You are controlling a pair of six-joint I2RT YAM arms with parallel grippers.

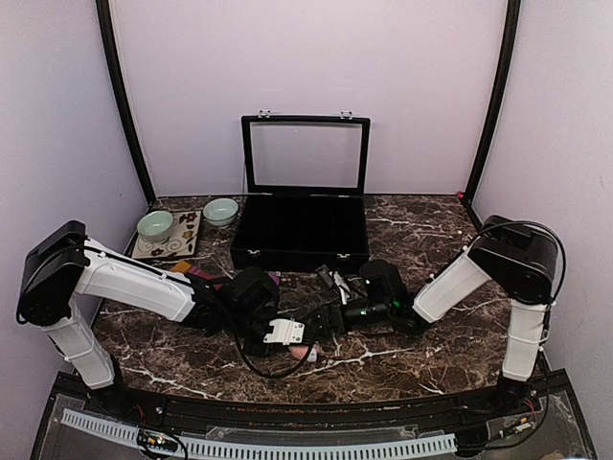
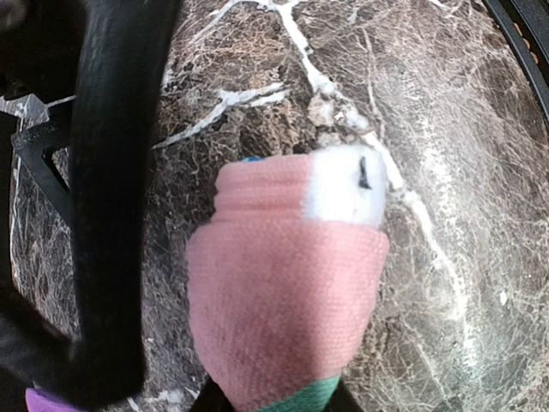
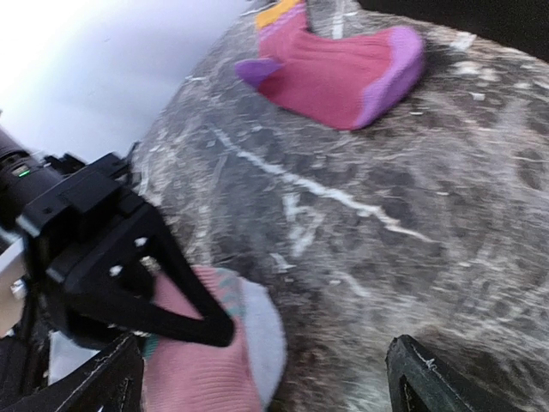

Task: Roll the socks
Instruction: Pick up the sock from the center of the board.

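Two grippers nose to nose over the table (image 1: pixel 421 235) from above: left gripper (image 1: pixel 287 337), right gripper (image 1: pixel 333 316). Left wrist: clenched on salmon-pink sock (image 2: pixel 287 300), long axis straight ahead, white end leading. Right wrist: jaws spread wide, released; maroon sock (image 3: pixel 343 73) lying crosswise beyond, purple toe rightward.

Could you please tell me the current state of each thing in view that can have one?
Left gripper: shut on pink sock.
Right gripper: open, empty.
Pink sock: folded over itself, clamped.
Maroon sock: lying loose on the table, ungripped.
Black case: lid open, standing upright.
Bowls: upright.
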